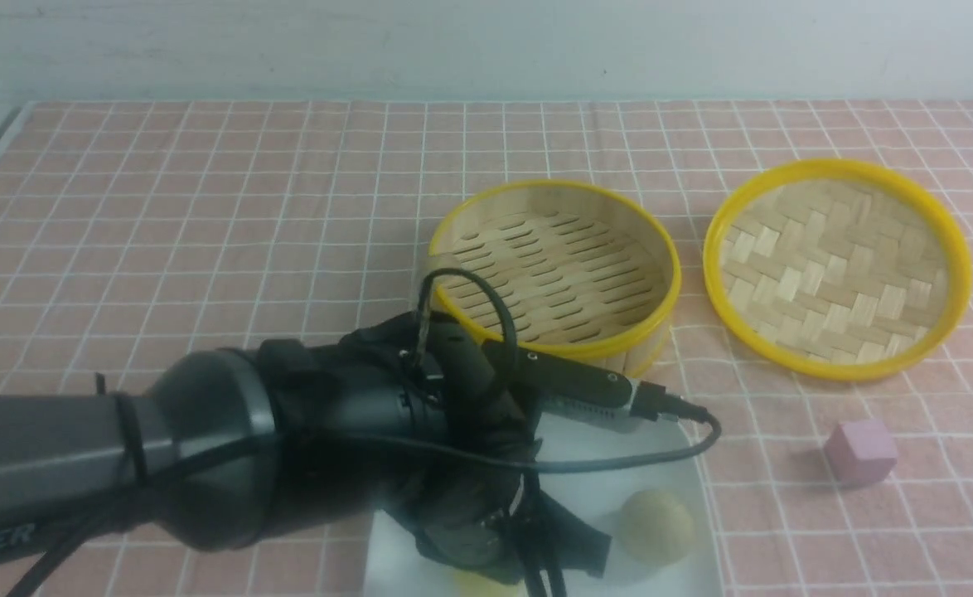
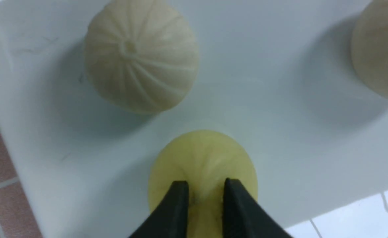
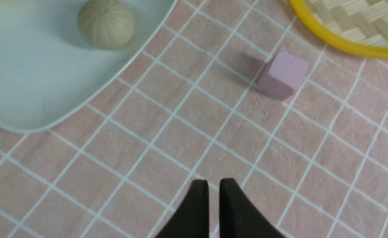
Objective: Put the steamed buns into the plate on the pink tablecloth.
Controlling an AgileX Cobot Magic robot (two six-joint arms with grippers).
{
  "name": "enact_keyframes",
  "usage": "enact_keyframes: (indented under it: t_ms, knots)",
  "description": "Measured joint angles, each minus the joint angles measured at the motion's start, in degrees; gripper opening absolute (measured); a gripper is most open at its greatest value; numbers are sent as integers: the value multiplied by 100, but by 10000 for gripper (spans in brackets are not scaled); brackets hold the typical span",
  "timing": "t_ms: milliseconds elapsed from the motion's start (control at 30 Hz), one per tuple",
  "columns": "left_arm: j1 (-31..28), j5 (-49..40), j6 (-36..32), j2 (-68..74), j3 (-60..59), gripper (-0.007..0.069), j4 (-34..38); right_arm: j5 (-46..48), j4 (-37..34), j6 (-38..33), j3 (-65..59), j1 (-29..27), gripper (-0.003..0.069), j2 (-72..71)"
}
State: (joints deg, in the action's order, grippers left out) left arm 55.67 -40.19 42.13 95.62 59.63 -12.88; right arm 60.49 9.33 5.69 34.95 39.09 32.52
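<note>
Pink tablecloth [image 1: 205, 207] covers the table and lies under both grippers. The white square plate [image 2: 263, 99] is directly below the left gripper [image 2: 202, 193]. It's glossy and hard, so I'd expect anything round to roll or skid on it if nudged. The bamboo steamer basket [image 1: 648, 348] sits beyond the left gripper with nothing in it. Its woven lid [image 1: 835, 265] lies beside the basket, beyond the right gripper [image 3: 213, 185].

All three steamed buns are on the plate, so none is in the basket yet.
- **Yellow bun** [image 2: 202, 155]: right at the left gripper's tips and sitting on the plate. Jaws are part-spread, straddling its pleated crown. No dent shows at the tips, so it reads as loose, not clamped.
- **Pleated beige bun** [image 2: 141, 54] and **second beige bun** [image 2: 382, 49]: both just beyond those tips, apart from each other and from the yellow one.

Handling, my read: light, soft, round, a bit squashy, and the pleats add some friction. Best hold is across the widest middle with jaws wide and a gentle squeeze. A crown pinch would probably mark the bun and could slip off.

Right gripper: jaws nearly pressed together with nothing between them, over bare cloth. The small pink cube [image 3: 281, 74] is ahead of it.
</note>
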Motion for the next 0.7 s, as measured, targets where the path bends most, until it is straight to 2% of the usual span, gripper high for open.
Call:
enact_keyframes:
  t_ms: [67, 200, 333, 467, 567, 600, 700]
  knots:
    - [0, 1, 81, 0, 0, 267, -53, 462, -150, -27, 122, 0, -8, -153]
    - [0, 21, 99, 0, 0, 366, -69, 1036, -318, -46, 391, 0, -13, -716]
    - [0, 21, 105, 0, 0, 402, -69, 1107, -331, 70, 394, 0, -13, -1429]
    - [0, 21, 109, 0, 0, 410, -76, 276, -618, 646, -74, 0, -11, -2148]
    - [0, 21, 109, 0, 0, 410, -76, -833, -829, 680, -746, 0, -11, -2341]
    - [0, 21, 109, 0, 0, 410, -76, -918, -843, 672, -746, 0, -10, -2342]
    - [0, 21, 109, 0, 0, 410, -76, -2331, -933, 493, -1448, 0, -8, -2341]
